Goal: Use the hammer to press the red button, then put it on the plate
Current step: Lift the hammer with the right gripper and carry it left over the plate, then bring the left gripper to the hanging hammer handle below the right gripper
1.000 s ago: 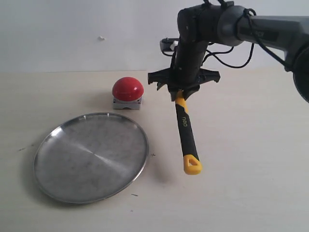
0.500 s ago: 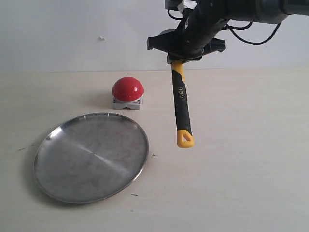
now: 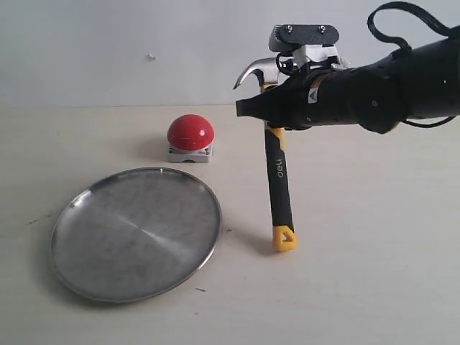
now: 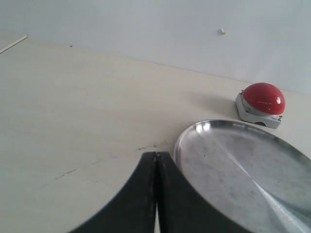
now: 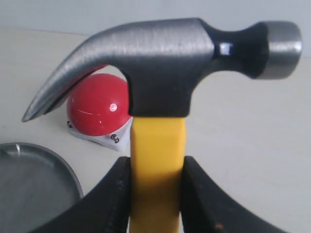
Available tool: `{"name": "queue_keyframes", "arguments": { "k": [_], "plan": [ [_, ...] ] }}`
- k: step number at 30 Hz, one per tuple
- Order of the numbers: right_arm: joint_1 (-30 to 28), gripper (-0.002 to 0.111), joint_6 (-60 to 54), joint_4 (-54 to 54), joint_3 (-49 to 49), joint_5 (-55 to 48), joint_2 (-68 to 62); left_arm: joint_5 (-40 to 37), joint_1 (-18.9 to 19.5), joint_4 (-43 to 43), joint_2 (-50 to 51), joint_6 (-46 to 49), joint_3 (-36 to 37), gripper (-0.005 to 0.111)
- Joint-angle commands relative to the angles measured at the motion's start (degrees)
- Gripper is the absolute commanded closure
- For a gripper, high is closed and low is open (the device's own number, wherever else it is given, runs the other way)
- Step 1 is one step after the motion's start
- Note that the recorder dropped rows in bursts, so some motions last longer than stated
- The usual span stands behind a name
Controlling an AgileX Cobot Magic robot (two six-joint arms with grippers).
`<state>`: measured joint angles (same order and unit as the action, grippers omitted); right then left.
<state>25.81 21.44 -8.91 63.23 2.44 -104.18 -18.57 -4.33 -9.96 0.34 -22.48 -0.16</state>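
Right gripper [image 5: 155, 194] clamps hammer [image 3: 277, 172] (upright), apart from plate [image 3: 136, 237] rim.

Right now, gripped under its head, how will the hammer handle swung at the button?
The hammer looks rigid: metal head, straight handle, probably no flex. The right gripper clamps just under the head, so the heavy end should steer easily. The long handle below may pivot if the grip slips.
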Motion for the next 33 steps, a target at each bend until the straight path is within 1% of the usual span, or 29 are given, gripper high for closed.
{"name": "queue_keyframes", "arguments": {
  "k": [1,2,3,4,9,11,14,17,23,33],
  "plan": [
    [0.84,0.108,6.12,-5.9,-0.47,12.58,4.82,0.11,-0.25,0.2,-0.34,0.24,0.16,0.107],
    [0.97,0.108,7.01,-8.46,-0.47,12.59,6.19,0.11,-0.25,0.2,-0.34,0.24,0.16,0.107],
    [1.19,0.108,10.82,-12.86,-0.72,12.24,8.8,0.11,-0.25,0.2,-0.34,0.24,0.16,0.107],
    [1.19,0.108,12.85,-14.28,-1.34,12.38,9.98,0.11,-0.25,0.2,-0.34,0.24,0.16,0.107],
    [1.19,0.108,15.76,-15.44,-7.06,22.23,14.56,0.11,-0.25,0.2,-0.34,0.24,0.16,0.107],
    [1.19,0.108,16.38,-15.69,-8.23,24.0,15.47,0.11,-0.25,0.2,-0.34,0.24,0.16,0.107],
    [1.19,0.108,16.38,-15.69,-8.22,24.0,15.58,0.11,-0.25,0.2,-0.34,0.24,0.16,0.107],
    [1.19,0.108,22.46,-19.71,-8.22,24.49,15.56,0.11,-0.25,0.2,-0.34,0.24,0.16,0.107],
    [1.19,0.108,34.08,-30.57,-8.22,29.53,15.46,0.11,-0.25,0.2,-0.34,0.24,0.16,0.107],
    [1.19,0.108,34.2,-31.04,-8.22,30.59,15.46,0.11,-0.27,0.2,-0.34,1.01,0.16,0.107]
  ]
}}
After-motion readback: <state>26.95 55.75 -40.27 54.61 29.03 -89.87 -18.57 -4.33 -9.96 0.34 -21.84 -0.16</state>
